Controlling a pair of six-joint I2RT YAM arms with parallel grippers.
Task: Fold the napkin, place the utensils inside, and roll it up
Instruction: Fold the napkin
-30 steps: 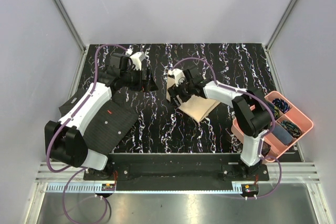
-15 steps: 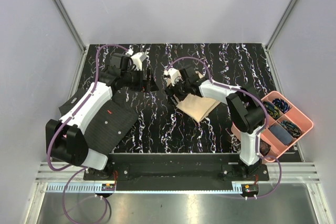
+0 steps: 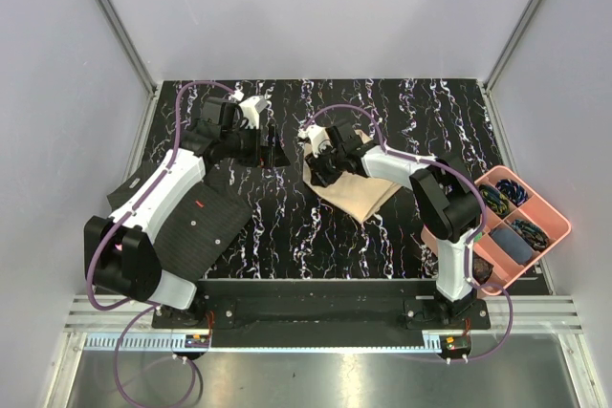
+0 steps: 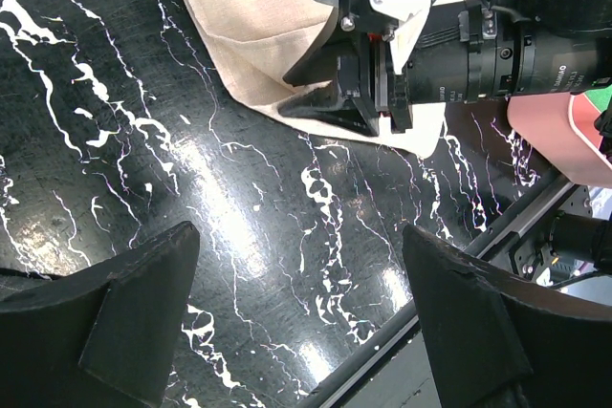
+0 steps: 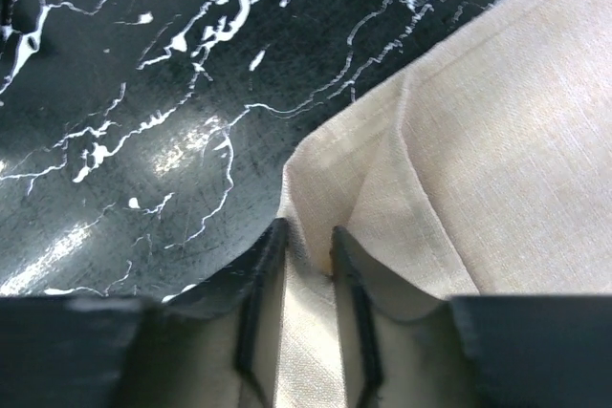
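Spanning the whole scene, the black marbled surface (image 3: 382,102) carries a black dotted mat (image 3: 196,226) toward its left edge and a pink tray (image 3: 545,207) at its right edge. The beige napkin (image 3: 361,196) lies flat a little right of the surface's middle, one corner aimed at the far edge. The left end effector (image 4: 296,265) hangs wide and empty over bare surface, just left of the cloth. The right end effector (image 5: 306,236), wide a second ago, has narrowed on the napkin's left corner, and its fingers (image 5: 263,274) now pinch a small puckered ridge of napkin (image 5: 497,140) between them. I judge this to be the grip that starts the fold, so the corner can now be lifted and carried over. No utensils are visible in any view.
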